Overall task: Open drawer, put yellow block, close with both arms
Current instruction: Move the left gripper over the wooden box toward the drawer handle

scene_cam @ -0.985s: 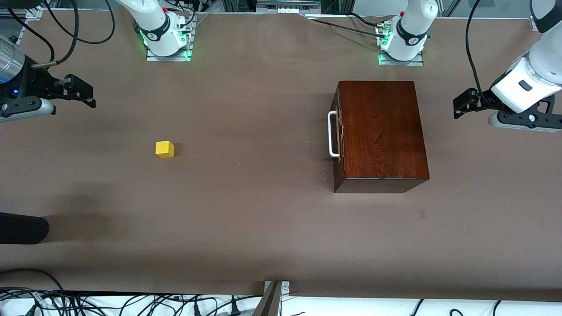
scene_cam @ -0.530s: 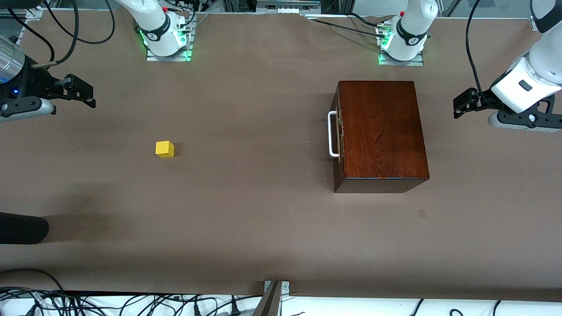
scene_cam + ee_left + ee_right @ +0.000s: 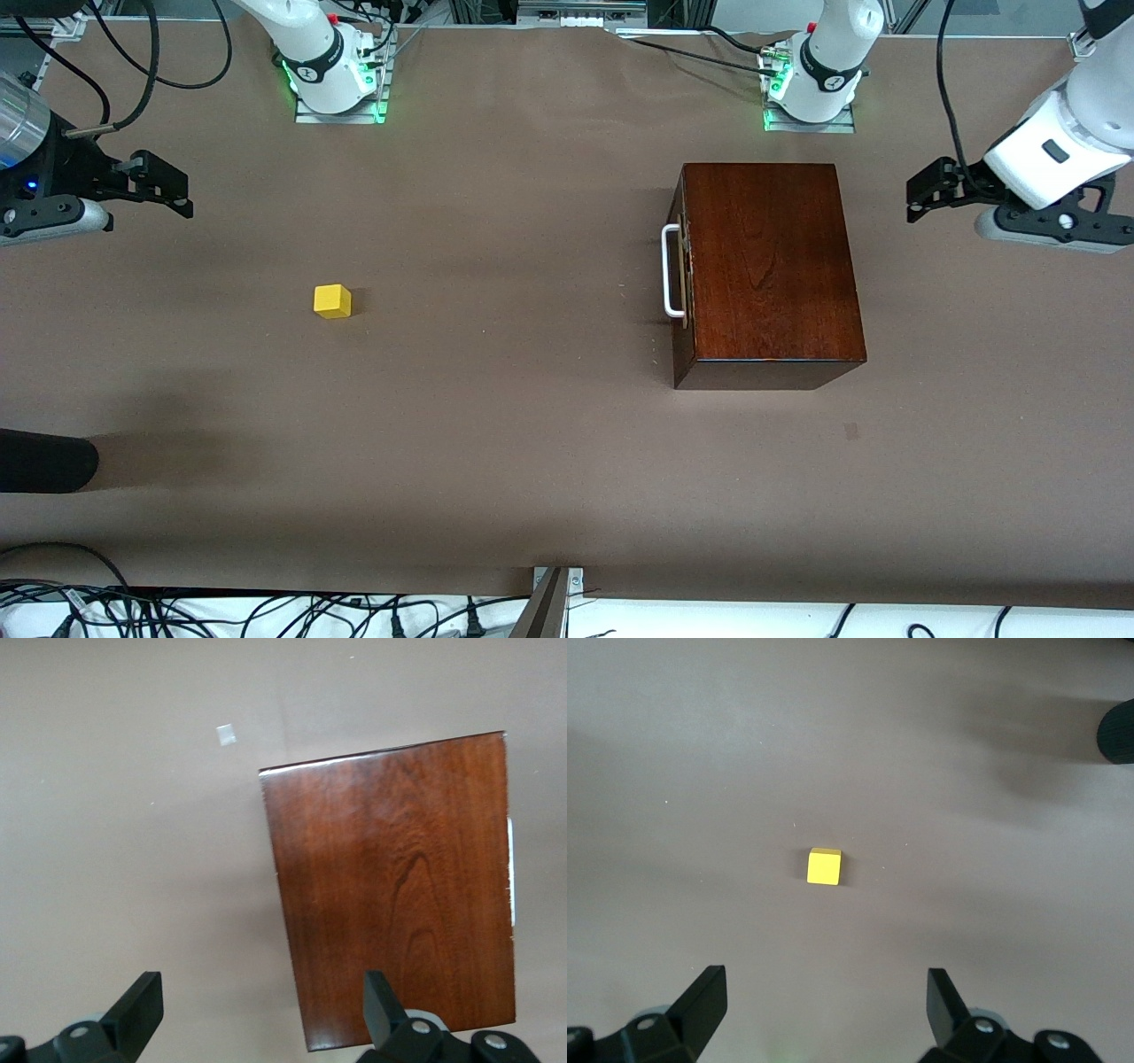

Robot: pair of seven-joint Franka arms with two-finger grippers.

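The box (image 3: 769, 273) is sitting on the brown surface (image 3: 514, 425) toward the left arm's end, its glossy mahogany top facing up. The drawer (image 3: 680, 270) is lying fully pushed in, its dark front flush with the side of the box that faces the right arm's end, and the white handle (image 3: 671, 270) is standing out from that front with nothing touching it. In the left wrist view the box top (image 3: 399, 886) is filling much of the picture, with a thin strip of the handle (image 3: 510, 870) showing along one edge.

The block (image 3: 332, 301) is resting on the surface toward the right arm's end, well apart from the box and a little nearer to the front camera than the box's middle. In the right wrist view it (image 3: 824, 866) is lying alone on bare surface.

The left gripper (image 3: 928, 190) is hanging in the air over the surface just off the box, at the left arm's end, fingers (image 3: 137, 1014) spread wide and holding nothing. The right gripper (image 3: 166, 188) is hanging over the right arm's end of the surface, clear of the block, fingers (image 3: 700, 1001) also spread wide and empty.
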